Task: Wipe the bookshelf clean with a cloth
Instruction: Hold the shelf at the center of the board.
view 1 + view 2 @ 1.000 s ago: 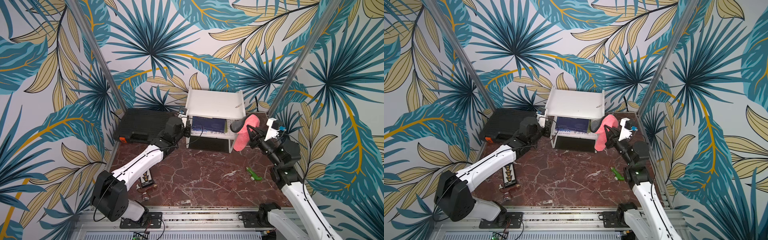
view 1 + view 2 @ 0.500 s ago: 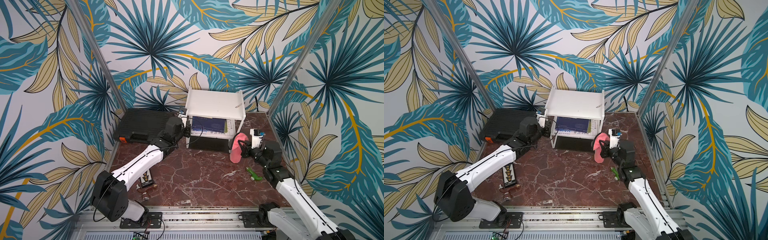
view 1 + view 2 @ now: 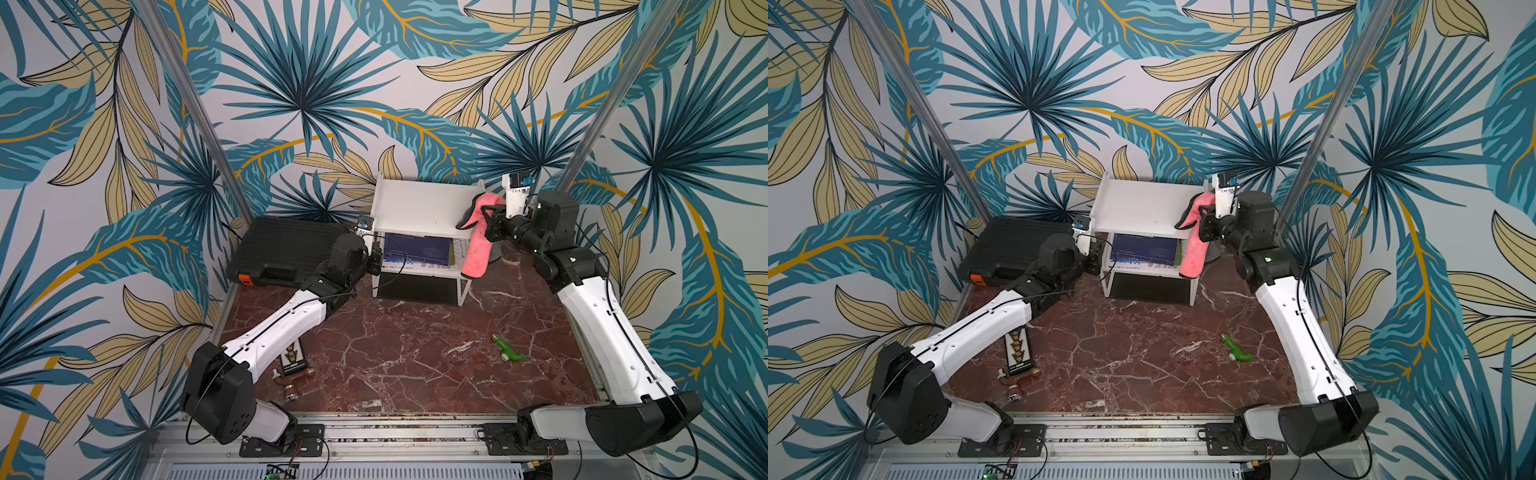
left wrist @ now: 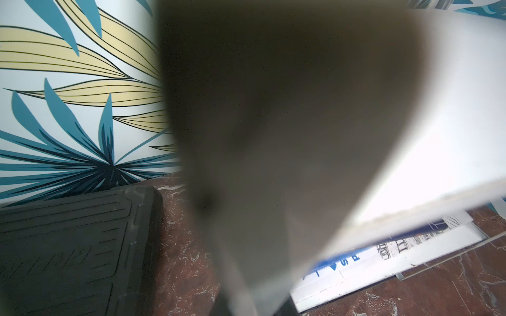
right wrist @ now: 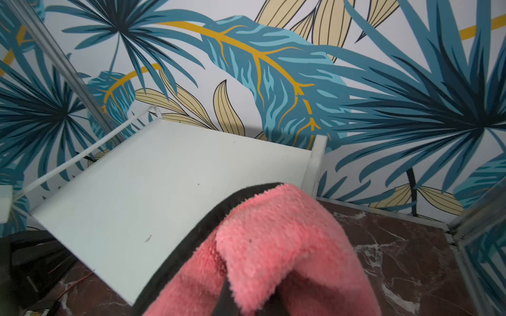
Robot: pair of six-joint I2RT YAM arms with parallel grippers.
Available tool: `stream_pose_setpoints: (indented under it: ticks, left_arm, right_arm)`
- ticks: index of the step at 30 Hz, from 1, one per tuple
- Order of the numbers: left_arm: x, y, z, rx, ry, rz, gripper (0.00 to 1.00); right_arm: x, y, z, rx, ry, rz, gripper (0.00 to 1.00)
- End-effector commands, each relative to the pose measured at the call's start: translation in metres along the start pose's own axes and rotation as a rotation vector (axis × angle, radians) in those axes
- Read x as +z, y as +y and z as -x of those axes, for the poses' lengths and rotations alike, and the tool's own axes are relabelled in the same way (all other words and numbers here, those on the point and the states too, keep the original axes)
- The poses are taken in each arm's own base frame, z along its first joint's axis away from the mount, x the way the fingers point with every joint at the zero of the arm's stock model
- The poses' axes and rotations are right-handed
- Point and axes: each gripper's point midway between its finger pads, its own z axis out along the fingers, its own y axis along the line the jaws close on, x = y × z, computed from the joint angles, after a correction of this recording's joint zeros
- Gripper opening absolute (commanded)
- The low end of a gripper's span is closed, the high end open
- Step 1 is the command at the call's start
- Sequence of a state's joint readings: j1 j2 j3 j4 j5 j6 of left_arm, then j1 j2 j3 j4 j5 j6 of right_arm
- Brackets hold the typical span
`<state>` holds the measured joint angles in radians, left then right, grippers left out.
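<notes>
Currently: right claw (image 3: pixel 486 216) is clenching the cloth (image 3: pixel 478 249) near its upper end, level with the right edge of the bookshelf (image 3: pixel 419 205) top board

Cloth is hanging with its long axis vertical, free end pointing down at the counter (image 3: pixel 415 357), pink face (image 3: pixel 1194 253) turning outward in both top views. Upper end is folding over the claw; dark edging is facing the top board, as the right wrist view (image 5: pixel 273 232) is showing. Lower part is dangling just beside the right frame of the bookshelf, in front of the middle tier's end

Bookshelf is standing upright at the back of the counter, long axis running left to right along the wall, open front facing the robot. Small dark speck is showing on the top board (image 5: pixel 164 186)

Left claw (image 3: pixel 376 259) is pressing closed on the left side frame of the bookshelf at middle-tier height; left wrist view is mostly blurring out behind a white panel (image 4: pixel 438 136)

Black case (image 3: pixel 286 249) is lying left of the bookshelf; green piece (image 3: pixel 509 349) is lying well apart on the counter
</notes>
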<state>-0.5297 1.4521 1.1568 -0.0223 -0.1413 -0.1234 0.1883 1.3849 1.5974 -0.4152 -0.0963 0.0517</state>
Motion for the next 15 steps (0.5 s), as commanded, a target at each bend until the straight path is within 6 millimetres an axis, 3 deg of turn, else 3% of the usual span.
stream_pose_setpoints:
  ticks: [1, 5, 7, 10, 15]
  left_arm:
    - [-0.012, 0.004, -0.006, -0.101, 0.057, 0.009, 0.00]
    - [-0.009, 0.005, -0.010, -0.099, 0.064, 0.013, 0.00]
    - [-0.007, 0.005, -0.012, -0.096, 0.073, 0.016, 0.00]
    - [-0.008, 0.004, -0.015, -0.091, 0.090, 0.013, 0.00]
    - [-0.013, 0.006, -0.016, -0.095, 0.078, 0.019, 0.00]
  right_arm:
    - [0.029, -0.028, -0.034, -0.075, 0.209, -0.132, 0.00]
    - [0.090, -0.047, -0.038, -0.091, 0.307, -0.196, 0.00]
    - [0.110, -0.056, -0.029, -0.083, 0.322, -0.232, 0.00]
    - [0.109, -0.046, -0.014, -0.058, 0.342, -0.176, 0.00]
    - [0.072, -0.022, -0.012, -0.033, 0.362, -0.062, 0.00]
